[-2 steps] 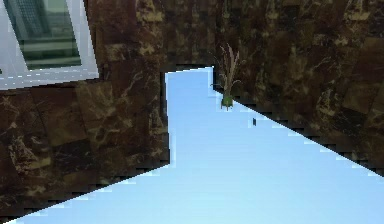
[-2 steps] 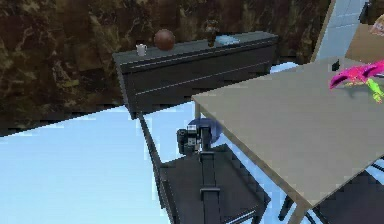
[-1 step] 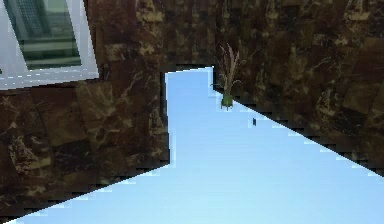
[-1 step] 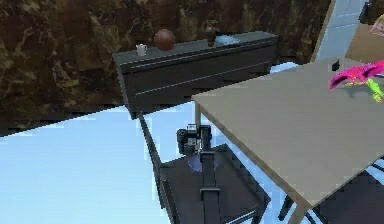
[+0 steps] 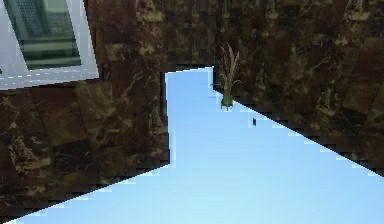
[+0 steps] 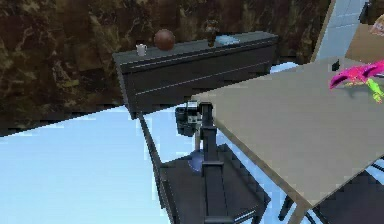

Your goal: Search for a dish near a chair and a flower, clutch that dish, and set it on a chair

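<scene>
Dish, if that pale flat shape was one, lay on a dark sideboard at twelve o'clock in the arm side view, near a brown ball; it was too small to be sure. The gripper showed at centre by a dark chair and a table with a pink flower at three o'clock, cut off. How its fingers stood, or whether they held anything, could not be told. The forward view added a potted plant at one o'clock and a window at ten.

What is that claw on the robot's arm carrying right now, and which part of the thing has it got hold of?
It cannot be told. The gripper shows by the table edge and a dark chair, and its far end merges with those dark shapes.
</scene>
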Tool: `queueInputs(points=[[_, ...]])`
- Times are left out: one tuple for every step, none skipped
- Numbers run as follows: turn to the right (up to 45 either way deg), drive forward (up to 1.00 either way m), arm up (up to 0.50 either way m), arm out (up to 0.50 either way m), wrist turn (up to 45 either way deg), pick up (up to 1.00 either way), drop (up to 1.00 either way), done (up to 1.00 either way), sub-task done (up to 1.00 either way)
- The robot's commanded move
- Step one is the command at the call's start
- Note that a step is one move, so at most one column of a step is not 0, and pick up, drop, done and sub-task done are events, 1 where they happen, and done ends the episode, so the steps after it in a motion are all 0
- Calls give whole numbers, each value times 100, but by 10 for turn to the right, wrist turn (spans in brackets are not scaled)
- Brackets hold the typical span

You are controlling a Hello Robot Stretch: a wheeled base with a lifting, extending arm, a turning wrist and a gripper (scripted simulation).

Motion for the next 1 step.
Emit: queueInputs(points=[[0,0,0,-8,0,0,0,0,0]])
